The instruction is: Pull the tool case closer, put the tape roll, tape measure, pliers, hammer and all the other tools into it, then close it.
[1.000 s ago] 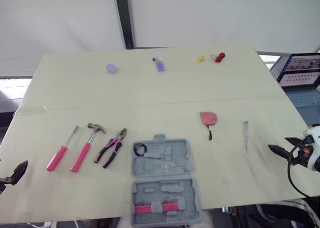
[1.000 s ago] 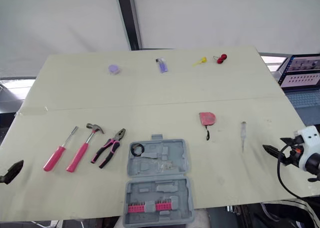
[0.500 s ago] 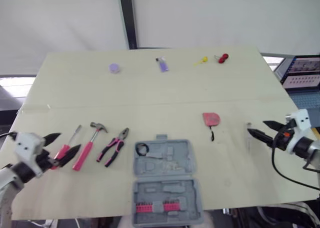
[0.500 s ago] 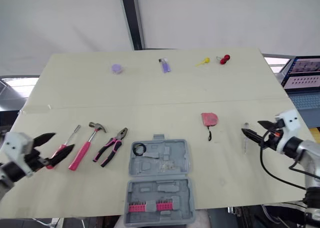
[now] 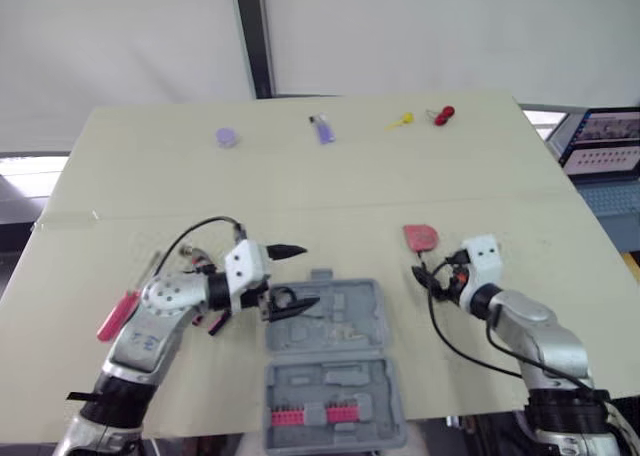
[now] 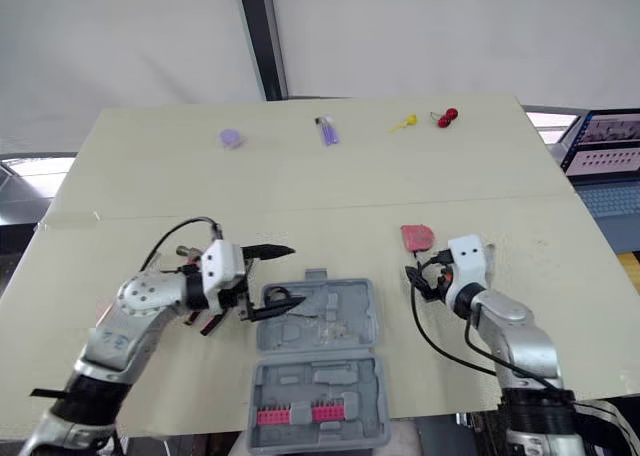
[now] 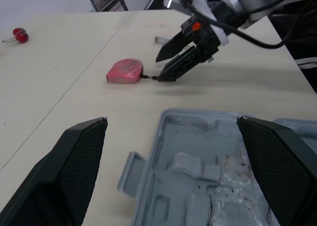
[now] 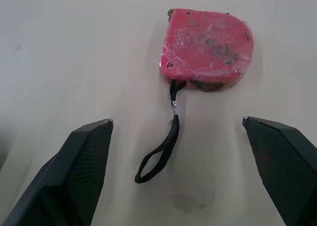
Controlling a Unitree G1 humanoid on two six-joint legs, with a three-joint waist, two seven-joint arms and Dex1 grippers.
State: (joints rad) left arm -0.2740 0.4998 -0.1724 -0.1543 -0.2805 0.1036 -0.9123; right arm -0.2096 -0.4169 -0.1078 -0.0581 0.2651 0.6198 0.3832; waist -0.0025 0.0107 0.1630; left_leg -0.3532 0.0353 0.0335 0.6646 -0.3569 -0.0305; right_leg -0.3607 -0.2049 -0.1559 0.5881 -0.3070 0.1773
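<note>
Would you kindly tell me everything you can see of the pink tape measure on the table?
The tape measure is a rounded pink-red plastic case, scuffed and smudged, with small print along one edge. It lies flat on the table, right of the grey tool case and apart from it. A black looped strap trails from one corner towards the open right claw, which grips nothing.

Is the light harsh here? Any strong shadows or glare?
Soft light. Right wrist view: the tape measure casts only a thin shadow along its edge. Left wrist view: a faint shadow on the table under the right gripper. Left eye view: no glare on the tool case.
</note>
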